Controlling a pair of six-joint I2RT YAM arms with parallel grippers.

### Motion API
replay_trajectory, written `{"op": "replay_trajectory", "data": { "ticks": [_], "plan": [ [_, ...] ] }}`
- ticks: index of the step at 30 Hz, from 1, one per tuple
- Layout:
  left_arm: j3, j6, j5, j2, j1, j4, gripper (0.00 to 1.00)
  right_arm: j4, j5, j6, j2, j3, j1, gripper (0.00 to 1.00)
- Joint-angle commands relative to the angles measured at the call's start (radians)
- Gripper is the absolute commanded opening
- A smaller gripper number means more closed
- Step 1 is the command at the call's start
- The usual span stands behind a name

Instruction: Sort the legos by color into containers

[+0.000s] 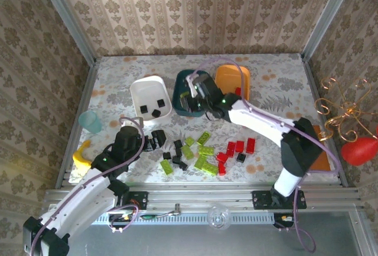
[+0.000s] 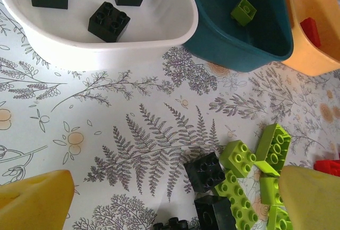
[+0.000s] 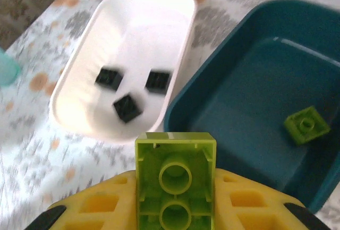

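A lime-green brick [image 3: 175, 179] is being clamped by the right gripper [image 3: 175, 209] above the dark teal tray [image 3: 249, 97], near its left rim. If released early, it is being risked into the white tray [image 3: 133, 33] beside it. The left gripper [image 2: 175, 195], nearer than the teal tray, is being held wide open, empty.

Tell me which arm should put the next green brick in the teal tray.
Right: the right gripper holds a green brick over the teal tray; the left gripper hangs open above the pile.

right hand [image 1: 190, 99] over dark teal tray [image 1: 182, 79], white tray [image 1: 139, 85] holding black bricks [image 1: 155, 112], legos [image 1: 204, 152] scattered
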Motion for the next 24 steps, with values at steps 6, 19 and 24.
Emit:
{"op": "replay_trajectory", "data": {
  "ticks": [6, 19, 24],
  "plan": [
    [0.004, -0.015, 0.009, -0.032, 0.008, -0.048, 0.98, -0.154, 0.042, 0.041, 0.331, 0.288, -0.078, 0.26],
    [0.07, -0.013, -0.086, 0.111, -0.131, -0.169, 0.86, -0.196, 0.066, 0.037, 0.286, 0.346, -0.073, 0.75],
    [0.102, -0.002, -0.149, 0.213, -0.238, -0.191, 0.83, -0.098, 0.063, 0.054, 0.121, 0.102, -0.041, 0.75]
  ]
}}
